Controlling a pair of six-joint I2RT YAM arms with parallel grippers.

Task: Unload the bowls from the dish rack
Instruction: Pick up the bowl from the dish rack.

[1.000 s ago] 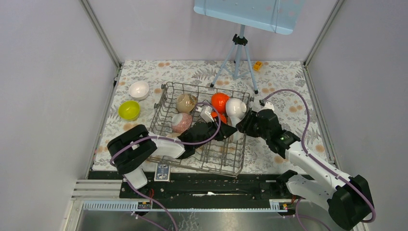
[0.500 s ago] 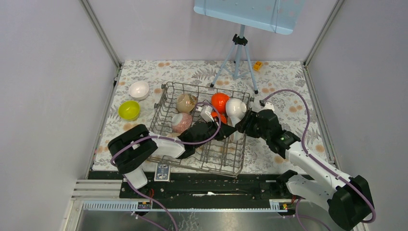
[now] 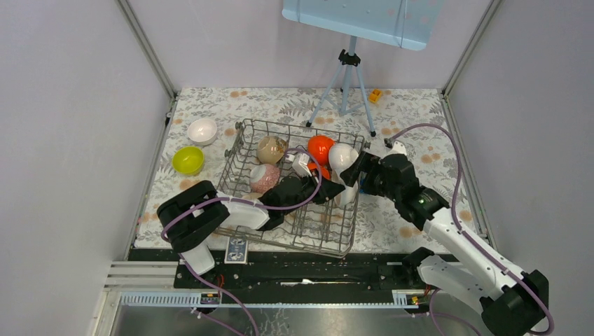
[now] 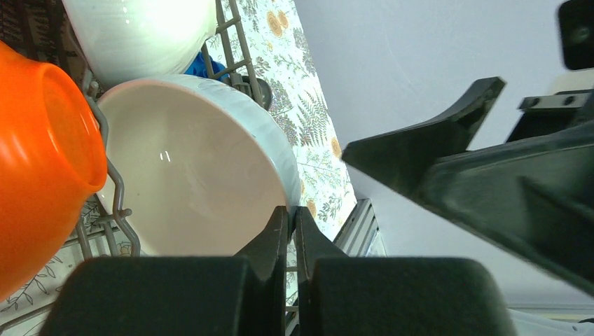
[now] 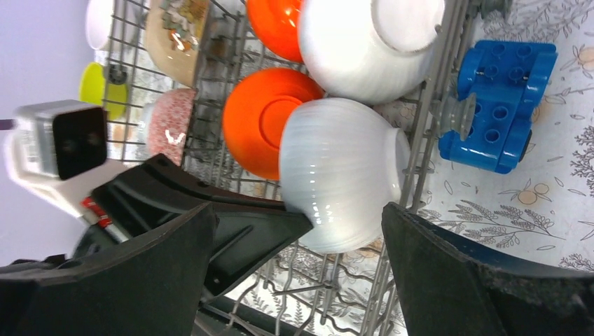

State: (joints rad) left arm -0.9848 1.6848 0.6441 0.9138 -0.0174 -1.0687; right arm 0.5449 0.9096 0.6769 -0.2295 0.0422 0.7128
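At the right end of the large grey metal wire dish rack point(image 3: 319, 222), a glossy white ribbed bowl point(image 5: 343, 168) stands on edge between the tines. The left gripper point(image 4: 291, 227) pinches its rim, one finger inside the bowl and one outside, with only a thin slit between them. Touching that bowl on its left is a glossy orange-red bowl point(image 5: 263, 129), also on edge. Farther back in the rack sit a second orange-red bowl point(image 5: 277, 24) and a smooth white bowl point(image 5: 371, 42) with its foot facing the right wrist camera.

The right gripper point(image 5: 298, 210) hangs over the rack's right wall with its jaws spread wide, holding nothing; the ribbed bowl lies between its two fingers in the wrist view. A small blue plastic block point(image 5: 497, 98) lies on the floral tablecloth point(image 3: 413, 112) just outside the rack's right wall.

Toward the rack's left side stand a translucent beige patterned bowl point(image 5: 175, 35) and a pale pink speckled bowl point(image 5: 168, 126). Outside the rack, on the cloth to its left, rest a lime-yellow bowl point(image 3: 188, 159) and a white round bowl point(image 3: 202, 130), both upright.
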